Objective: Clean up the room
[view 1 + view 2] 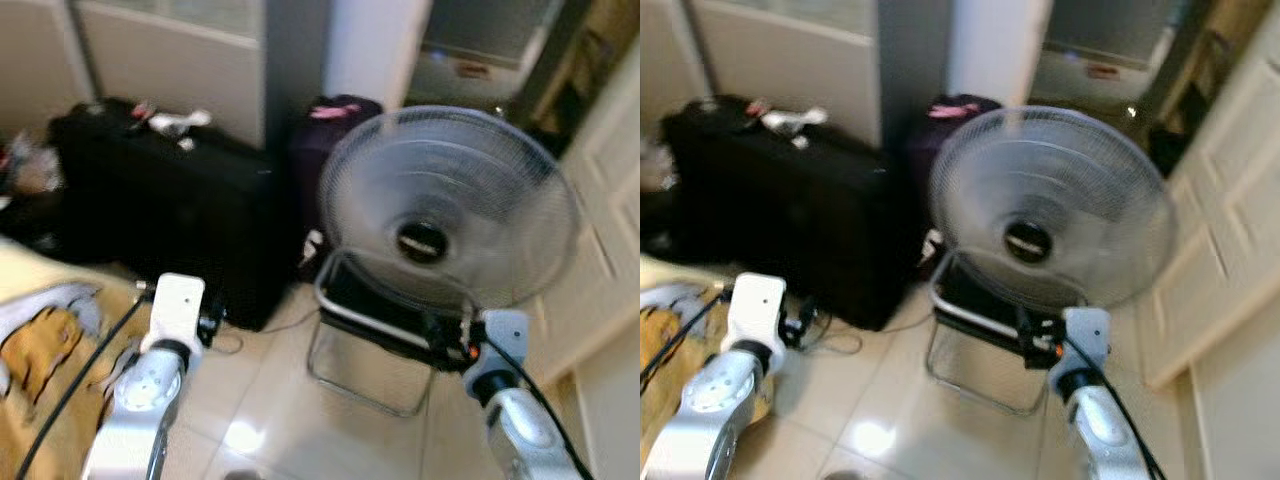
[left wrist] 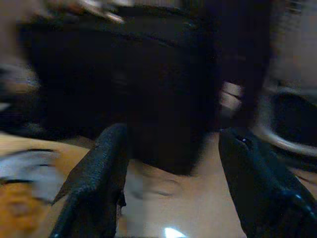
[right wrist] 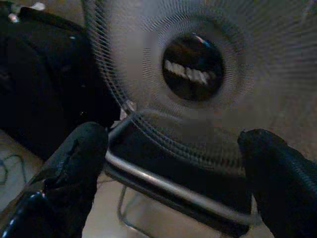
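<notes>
The fan (image 1: 450, 205) stood on a black metal-framed chair beside a black suitcase (image 1: 160, 200). Gripping the chair's metal frame (image 3: 168, 181), not the thin grille, looked the safer hold. The right gripper (image 3: 173, 163) was raised before it, fingers spread wide; the left gripper (image 2: 173, 163), blurred, seemed spread wide too, facing the suitcase.

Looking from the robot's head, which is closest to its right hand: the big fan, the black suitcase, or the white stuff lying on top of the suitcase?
1. Fan, directly ahead of the right hand.
2. Black suitcase, off to its left.
3. White stuff atop the suitcase, far left corner.
</notes>
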`<state>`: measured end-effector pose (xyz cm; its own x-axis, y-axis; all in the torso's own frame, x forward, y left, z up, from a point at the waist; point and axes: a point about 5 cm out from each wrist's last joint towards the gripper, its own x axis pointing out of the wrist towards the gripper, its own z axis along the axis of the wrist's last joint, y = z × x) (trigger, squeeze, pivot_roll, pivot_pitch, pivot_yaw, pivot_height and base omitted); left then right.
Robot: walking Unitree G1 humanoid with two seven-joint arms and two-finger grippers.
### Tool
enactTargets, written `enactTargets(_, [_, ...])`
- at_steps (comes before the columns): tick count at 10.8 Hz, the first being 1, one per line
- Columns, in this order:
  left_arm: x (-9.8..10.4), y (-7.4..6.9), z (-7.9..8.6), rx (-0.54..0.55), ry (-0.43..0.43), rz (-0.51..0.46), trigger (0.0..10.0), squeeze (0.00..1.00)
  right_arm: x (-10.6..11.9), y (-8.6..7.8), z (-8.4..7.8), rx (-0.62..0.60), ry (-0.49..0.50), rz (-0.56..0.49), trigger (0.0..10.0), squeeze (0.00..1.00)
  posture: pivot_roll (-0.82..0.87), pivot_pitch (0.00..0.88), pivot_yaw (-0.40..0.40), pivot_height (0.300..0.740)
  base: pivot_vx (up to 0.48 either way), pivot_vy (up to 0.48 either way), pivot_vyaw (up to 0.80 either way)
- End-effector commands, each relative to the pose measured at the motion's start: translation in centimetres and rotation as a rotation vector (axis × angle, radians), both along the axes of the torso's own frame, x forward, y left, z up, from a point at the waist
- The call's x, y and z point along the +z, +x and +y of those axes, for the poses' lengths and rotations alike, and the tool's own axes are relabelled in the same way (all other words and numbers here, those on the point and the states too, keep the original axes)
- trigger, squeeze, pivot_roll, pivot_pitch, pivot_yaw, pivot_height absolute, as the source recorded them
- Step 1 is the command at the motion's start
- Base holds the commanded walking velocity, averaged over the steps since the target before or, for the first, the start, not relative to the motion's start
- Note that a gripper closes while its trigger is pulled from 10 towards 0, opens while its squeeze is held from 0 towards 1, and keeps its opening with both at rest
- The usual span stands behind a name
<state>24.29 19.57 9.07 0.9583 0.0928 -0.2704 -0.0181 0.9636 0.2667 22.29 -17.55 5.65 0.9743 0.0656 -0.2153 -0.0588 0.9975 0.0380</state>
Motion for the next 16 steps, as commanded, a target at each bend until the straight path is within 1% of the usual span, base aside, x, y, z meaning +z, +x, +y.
enactTargets(1, [0.8, 0.5, -0.2, 0.029, 0.027, -0.061, 10.0, 0.0, 0.7, 0.4, -0.7, -0.033, -0.041, -0.044, 10.0, 1.0, 0.03, 0.0, -0.065, 0.74, 0.0, 0.0, 0.8])
enactTargets(2, [1.1, 0.8, 0.0, 0.073, 0.033, -0.116, 10.0, 0.39, 1.1, 0.8, -0.9, -0.061, -0.018, -0.068, 10.0, 1.0, 0.03, 0.0, -0.059, 0.74, 0.0, 0.0, 0.8])
enactTargets(3, [1.3, 0.8, 0.1, 0.104, 0.039, -0.143, 10.0, 0.49, 1.2, 1.0, -0.8, -0.071, 0.008, -0.073, 10.0, 1.0, 0.03, 0.0, -0.056, 0.74, 0.0, 0.0, 0.8])
enactTargets(4, [1.7, 1.0, -0.1, 0.096, 0.064, -0.184, 10.0, 0.55, 1.1, 1.0, -0.7, -0.074, 0.064, -0.063, 10.0, 1.0, 0.03, 0.0, -0.053, 0.74, 0.0, 0.0, 0.8])
enactTargets(5, [1.7, 1.0, -0.2, 0.093, 0.071, -0.203, 10.0, 0.59, 1.1, 1.0, -0.6, -0.099, 0.108, -0.061, 10.0, 1.0, 0.03, 0.0, -0.052, 0.74, 0.0, 0.0, 0.8])
enactTargets(6, [1.8, 1.0, -0.2, 0.099, 0.077, -0.222, 10.0, 0.58, 1.2, 1.1, -0.5, -0.097, 0.144, -0.066, 10.0, 1.0, 0.03, 0.0, -0.05, 0.74, 0.0, 0.0, 0.8])
enactTargets(7, [1.8, 1.1, -0.3, 0.103, 0.083, -0.236, 10.0, 0.58, 1.3, 1.2, -0.4, -0.094, 0.142, -0.068, 10.0, 1.0, 0.03, 0.0, -0.05, 0.74, 0.0, 0.0, 0.8])
enactTargets(8, [1.5, 1.1, -1.0, 0.028, 0.04, -0.165, 10.0, 0.5, 1.1, 1.3, 0.0, -0.053, 0.098, -0.055, 10.0, 1.0, 0.03, 0.0, -0.048, 0.74, 0.0, 0.0, 0.8])
enactTargets(9, [1.5, 1.2, -1.2, -0.007, 0.02, -0.155, 10.0, 0.47, 0.9, 1.3, 0.1, -0.038, 0.058, -0.048, 10.0, 1.0, 0.03, 0.0, -0.047, 0.74, 0.0, 0.0, 0.8])
enactTargets(10, [1.7, 1.1, -1.4, -0.104, -0.021, -0.156, 10.0, 0.13, 0.8, 1.3, 0.4, -0.017, 0.035, -0.035, 10.0, 1.0, 0.02, 0.0, -0.046, 0.74, 0.0, 0.0, 0.8])
enactTargets(11, [2.0, 1.0, -1.2, -0.106, -0.023, -0.183, 10.0, 0.0, 0.6, 1.3, 0.4, -0.025, 0.027, -0.02, 10.0, 1.0, 0.02, 0.0, -0.046, 0.74, 0.0, 0.0, 0.8])
enactTargets(12, [2.1, 1.2, -0.6, -0.072, 0.0, -0.181, 10.0, 0.0, 0.6, 1.5, 0.4, -0.044, -0.023, -0.013, 10.0, 1.0, 0.02, 0.0, -0.045, 0.74, 0.0, 0.0, 0.0])
enactTargets(13, [2.1, 1.3, -0.5, -0.088, 0.028, -0.172, 10.0, 0.0, 0.6, 1.7, 0.4, -0.058, -0.048, -0.017, 10.0, 1.0, 0.02, 0.0, -0.045, 0.74, 0.0, 0.0, 0.0])
enactTargets(14, [2.0, 1.3, -0.4, -0.096, 0.021, -0.162, 10.0, 0.0, 0.8, 2.2, 0.5, -0.062, -0.111, -0.033, 10.0, 1.0, 0.02, 0.0, -0.043, 0.74, 0.0, 0.262, 0.0])
enactTargets(16, [2.0, 1.3, -0.4, -0.105, 0.014, -0.16, 10.0, 0.0, 0.9, 2.1, 1.0, -0.038, -0.055, -0.036, 10.0, 1.0, 0.02, 0.0, -0.043, 0.74, 0.0, 0.287, 0.0])
